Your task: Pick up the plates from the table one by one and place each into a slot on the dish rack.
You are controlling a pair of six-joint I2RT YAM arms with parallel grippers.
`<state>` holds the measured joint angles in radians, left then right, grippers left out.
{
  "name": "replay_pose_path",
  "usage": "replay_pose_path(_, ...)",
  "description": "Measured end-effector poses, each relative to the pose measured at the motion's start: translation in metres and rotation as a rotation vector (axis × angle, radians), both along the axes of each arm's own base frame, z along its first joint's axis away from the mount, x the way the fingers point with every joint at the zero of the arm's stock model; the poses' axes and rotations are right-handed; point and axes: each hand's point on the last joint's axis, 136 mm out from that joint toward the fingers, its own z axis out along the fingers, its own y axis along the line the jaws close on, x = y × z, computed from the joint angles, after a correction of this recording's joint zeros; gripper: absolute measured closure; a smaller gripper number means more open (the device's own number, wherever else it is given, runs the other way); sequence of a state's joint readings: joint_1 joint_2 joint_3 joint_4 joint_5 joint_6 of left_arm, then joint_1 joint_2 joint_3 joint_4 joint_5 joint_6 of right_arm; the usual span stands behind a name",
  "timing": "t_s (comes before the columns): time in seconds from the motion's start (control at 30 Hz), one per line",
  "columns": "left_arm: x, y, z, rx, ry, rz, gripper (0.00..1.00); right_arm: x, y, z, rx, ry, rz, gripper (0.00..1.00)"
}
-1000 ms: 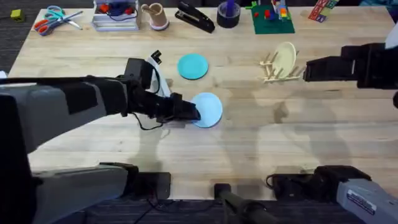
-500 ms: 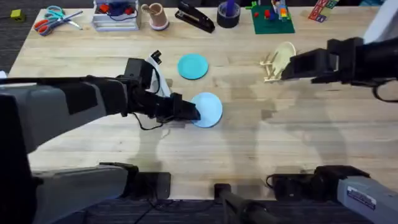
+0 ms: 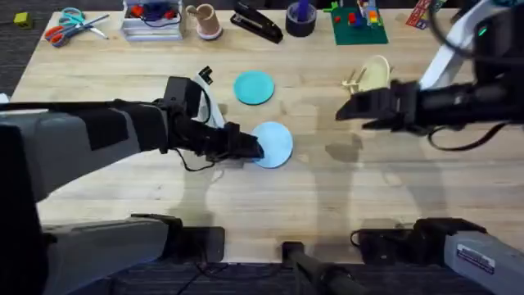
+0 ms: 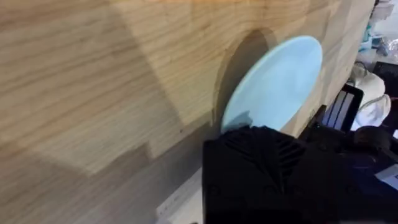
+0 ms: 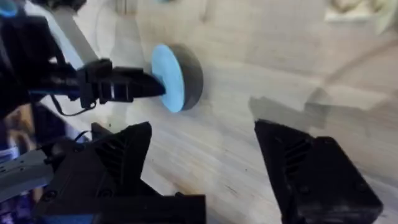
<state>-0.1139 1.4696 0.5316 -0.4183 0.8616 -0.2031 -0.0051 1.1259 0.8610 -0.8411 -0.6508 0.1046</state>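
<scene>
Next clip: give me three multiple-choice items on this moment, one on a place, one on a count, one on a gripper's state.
1. Where is the cream-yellow plate?
A. In the dish rack
B. Flat beside the stapler
C. In the left gripper

2. How many blue plates lie on the table?
A. One
B. Two
C. Three

3. The right gripper is:
A. Shut on a plate
B. Open, holding nothing
C. Shut on the rack

Key: 1 A, the cream-yellow plate stands in the dish rack. 2 A, the teal plate. 3 B, the right gripper has its fingers spread with nothing between.

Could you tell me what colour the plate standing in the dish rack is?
Cream-yellow. The plate stands in the wooden dish rack, clearest in the overhead view.
</scene>
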Motion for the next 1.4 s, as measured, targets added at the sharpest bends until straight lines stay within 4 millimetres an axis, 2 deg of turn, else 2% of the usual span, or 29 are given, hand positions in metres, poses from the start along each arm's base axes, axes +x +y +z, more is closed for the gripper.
replay_pose_path(0.17, 0.0, 0.0, 0.0, 0.0, 0.0, 0.0, 0.962, -0.011, 0.008, -0.021, 0.044, 0.046, 0.011, 0.006)
replay_pose_path(0.47, 0.0, 0.0, 0.0, 0.0, 0.0, 0.0, 0.962, -0.005, 0.032, -0.025, 0.081, 0.001, 0.074, 0.007)
replay_pose_path(0.87, 0.0, 0.0, 0.0, 0.0, 0.0, 0.0, 0.962, 0.008, 0.091, -0.056, 0.12, 0.038, 0.206, 0.007)
replay_pose_path(1.17, 0.0, 0.0, 0.0, 0.0, 0.0, 0.0, 0.962, 0.009, 0.118, -0.089, 0.127, 0.123, 0.23, 0.007)
replay_pose_path(1.4, 0.0, 0.0, 0.0, 0.001, 0.0, 0.0, 0.962, 0.012, 0.133, -0.088, 0.149, 0.116, 0.228, 0.011)
